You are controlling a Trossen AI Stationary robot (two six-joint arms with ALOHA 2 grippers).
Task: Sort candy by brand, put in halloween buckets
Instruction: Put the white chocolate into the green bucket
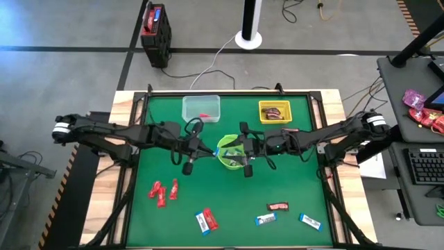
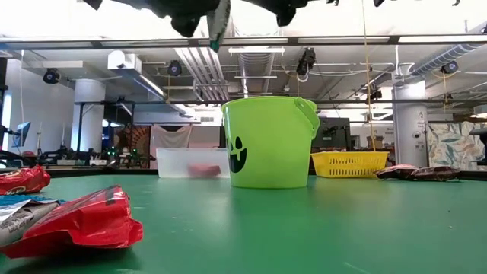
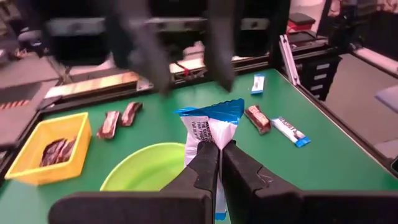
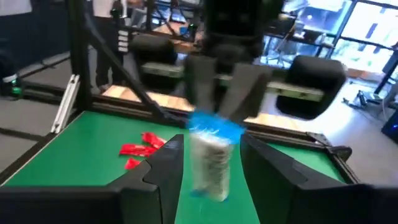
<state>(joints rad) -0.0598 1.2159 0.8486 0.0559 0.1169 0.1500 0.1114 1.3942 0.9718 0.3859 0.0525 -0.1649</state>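
My left gripper is shut on a blue-and-white candy bar just above the left rim of the lime-green bucket at mid-table. My right gripper faces it from the bucket's right side, open. Its fingers stand on either side of the same bar without touching it. The clear box at the far edge holds a red bar, and the yellow basket holds dark brown bars. Loose red bars, blue-and-white bars and a brown bar lie flat near the table's near edge. My left gripper pinches the blue-and-white bar between its two fingers on the wrapper's body. The crimped blue end sticks out past the fingertips. The fingers reach in from the table's left. The bar is lifted clear, above the green bucket.
Two brown bars lie on the table beside the yellow basket. A black frame runs round the green table. More red bars lie close to the low camera. There is open green surface between the bucket and the near-edge candy.
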